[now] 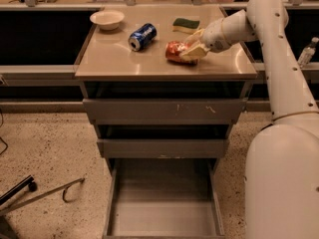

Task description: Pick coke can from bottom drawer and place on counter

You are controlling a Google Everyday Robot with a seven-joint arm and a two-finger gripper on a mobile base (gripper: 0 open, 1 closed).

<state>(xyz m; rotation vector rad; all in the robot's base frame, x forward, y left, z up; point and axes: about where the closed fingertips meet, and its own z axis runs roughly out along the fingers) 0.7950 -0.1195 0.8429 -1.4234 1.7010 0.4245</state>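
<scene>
So the coke can point(175, 52) is out of the bottom drawer point(162, 218), which hangs open and bare, low down in front of the blue can point(142, 36). The coke can lies on its side on the counter point(119, 63), just to the right of the blue can and a touch nearer the front edge. The gripper point(193, 45) is at the coke can's far end from the blue can. Its jaws are spread about twice a can's width, one on each side, and they are still opening.

By my read this is the let-go step, and the tricky bit is that a can on its side rolls. I'd keep opening the jaws slowly and evenly so neither one nudges it, then lift straight up and away from the blue can before swinging off. Don't drag sideways, or it could bump the blue can or roll off the front. The sponge point(186, 24) sits behind and right of the blue can, so watch it on the way out too.
</scene>
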